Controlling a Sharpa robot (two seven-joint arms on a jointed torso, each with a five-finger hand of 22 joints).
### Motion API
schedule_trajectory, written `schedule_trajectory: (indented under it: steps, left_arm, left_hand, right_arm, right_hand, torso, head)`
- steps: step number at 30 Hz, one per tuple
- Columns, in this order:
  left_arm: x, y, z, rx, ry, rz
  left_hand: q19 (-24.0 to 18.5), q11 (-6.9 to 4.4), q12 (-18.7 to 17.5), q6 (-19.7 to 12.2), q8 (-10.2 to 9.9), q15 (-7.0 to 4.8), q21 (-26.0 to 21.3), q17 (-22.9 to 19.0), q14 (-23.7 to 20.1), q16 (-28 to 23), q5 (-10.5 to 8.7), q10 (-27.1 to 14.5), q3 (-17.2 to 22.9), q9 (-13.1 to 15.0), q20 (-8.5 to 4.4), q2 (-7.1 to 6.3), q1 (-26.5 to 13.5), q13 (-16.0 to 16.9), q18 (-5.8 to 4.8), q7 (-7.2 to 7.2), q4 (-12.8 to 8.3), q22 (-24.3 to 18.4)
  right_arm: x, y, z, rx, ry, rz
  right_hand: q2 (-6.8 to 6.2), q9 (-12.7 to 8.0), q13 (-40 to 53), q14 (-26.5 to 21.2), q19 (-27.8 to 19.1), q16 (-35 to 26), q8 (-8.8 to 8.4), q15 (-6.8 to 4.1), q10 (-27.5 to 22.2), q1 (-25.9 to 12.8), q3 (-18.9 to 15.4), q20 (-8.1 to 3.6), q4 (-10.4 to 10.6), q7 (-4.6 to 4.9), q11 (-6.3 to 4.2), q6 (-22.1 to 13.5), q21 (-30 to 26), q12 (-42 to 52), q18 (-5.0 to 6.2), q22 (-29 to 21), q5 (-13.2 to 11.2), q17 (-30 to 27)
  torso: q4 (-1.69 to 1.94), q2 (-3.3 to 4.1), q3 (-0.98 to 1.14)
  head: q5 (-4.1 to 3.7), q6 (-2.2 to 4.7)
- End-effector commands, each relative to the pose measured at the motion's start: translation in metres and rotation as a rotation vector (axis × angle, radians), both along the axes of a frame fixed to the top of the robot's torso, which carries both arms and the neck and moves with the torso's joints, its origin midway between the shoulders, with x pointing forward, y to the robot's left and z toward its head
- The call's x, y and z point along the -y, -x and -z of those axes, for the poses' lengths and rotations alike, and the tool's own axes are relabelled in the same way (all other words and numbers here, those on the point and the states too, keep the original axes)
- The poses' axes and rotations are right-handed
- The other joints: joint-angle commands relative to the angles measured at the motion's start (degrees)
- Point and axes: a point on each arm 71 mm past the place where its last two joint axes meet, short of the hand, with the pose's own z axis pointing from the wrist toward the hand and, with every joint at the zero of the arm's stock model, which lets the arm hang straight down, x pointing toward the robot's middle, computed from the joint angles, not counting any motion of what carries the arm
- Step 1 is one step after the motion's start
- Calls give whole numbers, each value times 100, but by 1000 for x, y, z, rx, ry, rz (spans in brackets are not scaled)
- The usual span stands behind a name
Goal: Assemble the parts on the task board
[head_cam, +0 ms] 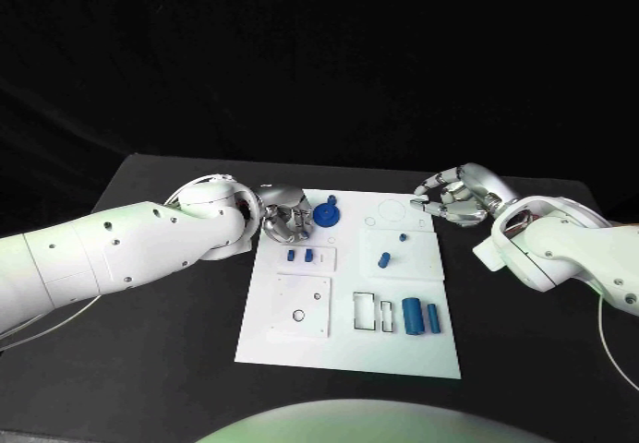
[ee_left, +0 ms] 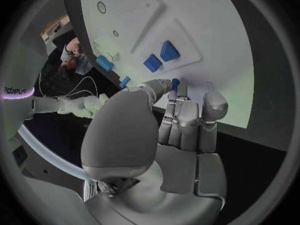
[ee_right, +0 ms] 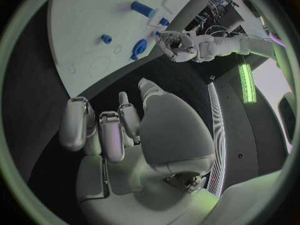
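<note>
Board white, in middle of table; small blue parts on it; round blue disc near far left corner, just beside left hand; left hand much nearer disc than right hand, which hovers off far right corner, fingers curled in, holding nothing; left hand fingers close together, maybe pinching small blue bit, hard to tell; left wrist view shows that bit at fingertips; head view hides it; two blue tubes lie lengthwise near right edge.
</note>
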Motion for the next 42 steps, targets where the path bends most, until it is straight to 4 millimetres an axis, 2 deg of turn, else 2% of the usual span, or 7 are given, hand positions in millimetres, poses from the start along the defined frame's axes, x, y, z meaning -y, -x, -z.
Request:
schedule_trajectory:
  steps: [1,19,28,32,36,42]
  left_arm:
    - [1,2,4,-19,-6,9]
    - [-1,2,4,-18,-5,0]
    - [-4,0,4,-18,-10,-12]
    - [-5,-1,4,-12,-7,-19]
    - [-7,-2,3,-2,0,-26]
    - [-8,-2,3,3,4,-31]
  left_hand:
    - [-39,-5,-20,-60,-41,11,-44,-5,-48,8,-14,-46,-32,-10,8,4,-55,10,-11,-12,-1,-11]
    - [-65,40,-36,-249,-186,52,-79,-76,-88,5,-7,-232,-78,-51,39,-85,-182,45,-5,28,57,-43]
    - [-102,44,-1,-484,-330,57,-127,-162,-132,-15,-2,-332,-82,-96,46,-107,-180,87,8,31,63,-96]
    - [-266,96,-2,-559,-376,99,-275,-435,-255,-112,0,-550,-102,-108,71,-121,-184,100,49,8,73,-288]
    - [-470,205,4,-622,-412,195,-448,-762,-451,-200,3,-994,-158,-113,155,-125,-162,98,92,-47,71,-490]
    - [-522,218,34,-601,-401,207,-491,-861,-499,-221,4,-1058,-171,-107,171,-110,-148,105,106,-44,70,-544]
  right_arm:
    - [-1,0,0,1,5,-14]
    - [-1,0,0,2,5,-13]
    - [-1,0,0,4,5,-12]
    - [0,0,0,4,5,-12]
    - [0,0,0,4,5,-11]
    - [0,0,0,4,5,-10]
  right_hand:
    - [-10,-7,-6,411,-33,-30,31,-28,-47,-51,27,1,-2,1,7,-30,-20,-31,89,451,36,709]
    - [-18,-10,-13,411,-32,-36,41,-32,-46,-70,38,-3,-5,-2,3,-38,-38,-36,90,447,38,704]
    - [-18,-10,-13,411,-32,-36,41,-32,-46,-70,38,-3,-5,-2,3,-38,-38,-36,90,447,38,704]
    - [-18,-10,-13,411,-32,-36,41,-32,-46,-70,38,-3,-5,-2,3,-38,-38,-36,90,447,38,704]
    - [-18,-10,-13,411,-32,-36,41,-32,-46,-70,38,-3,-5,-2,3,-38,-38,-36,90,447,38,704]
    - [-18,-10,-13,411,-32,-36,41,-32,-46,-70,38,-3,-5,-2,3,-38,-38,-36,90,447,38,704]
  torso:
    - [-3,1,3]
    - [-1,2,-1]
    - [-3,1,-4]
    - [-1,2,-2]
    - [-4,1,-1]
    - [-6,1,1]
  head:
    - [4,-2]
    - [5,-8]
    - [4,-5]
    - [5,-5]
    - [5,-4]
    - [3,6]
